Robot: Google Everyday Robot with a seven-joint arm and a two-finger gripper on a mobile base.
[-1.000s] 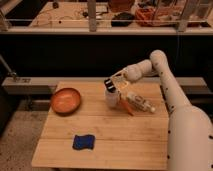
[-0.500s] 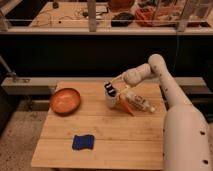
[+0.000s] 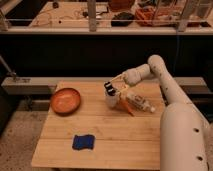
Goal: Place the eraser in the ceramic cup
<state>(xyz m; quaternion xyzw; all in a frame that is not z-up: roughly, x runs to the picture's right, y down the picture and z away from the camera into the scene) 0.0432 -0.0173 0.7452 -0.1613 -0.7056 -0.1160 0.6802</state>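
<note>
The ceramic cup (image 3: 112,100), small, white and cylindrical, stands upright near the middle of the wooden table (image 3: 110,132). My gripper (image 3: 108,90) reaches in from the right and hangs right over the cup's mouth, its dark tip just above the rim. I cannot make out the eraser as a separate thing; a small dark shape at the gripper's tip may be it or part of the gripper.
An orange bowl (image 3: 65,100) sits at the table's left. A flat blue pad (image 3: 83,142) lies near the front. An orange packet (image 3: 125,106) and a lying clear bottle (image 3: 141,103) rest just right of the cup. A dark backdrop runs behind the table.
The gripper has come down a little, closer to the cup's mouth. The cup, bowl and blue pad have not moved.
</note>
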